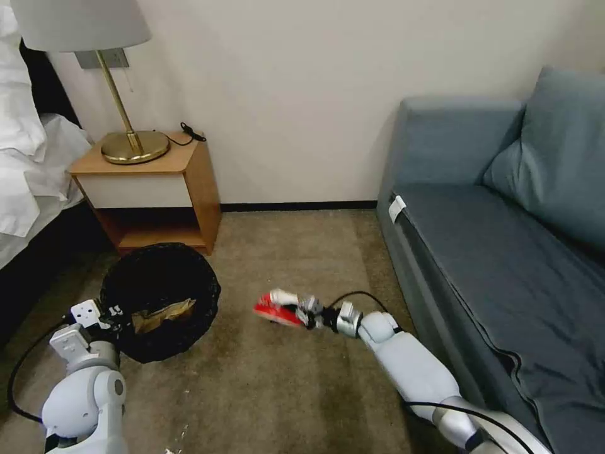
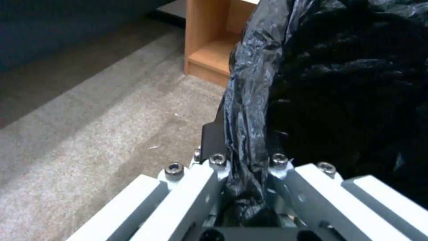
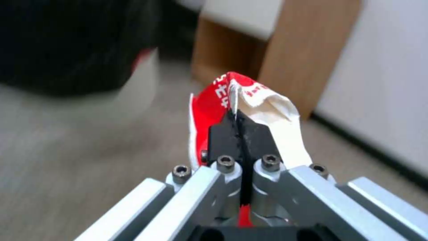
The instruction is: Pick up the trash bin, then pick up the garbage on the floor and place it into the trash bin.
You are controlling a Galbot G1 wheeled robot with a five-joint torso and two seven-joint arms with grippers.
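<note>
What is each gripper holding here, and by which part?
Left gripper pinches the trash bin by its bag-lined rim; right gripper clamps the snack packet by one edge.

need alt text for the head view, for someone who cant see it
The right gripper holds a red-and-white snack packet above the carpet, beside a black-lined trash bin whose rim the left gripper grips. A crumpled brown paper bag lies inside the bin; a nightstand with a lamp stands behind, a blue sofa at right.

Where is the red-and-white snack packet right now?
In the head view, the red-and-white snack packet is pinched in the right tool above the carpet, between the trash bin and the sofa.
</note>
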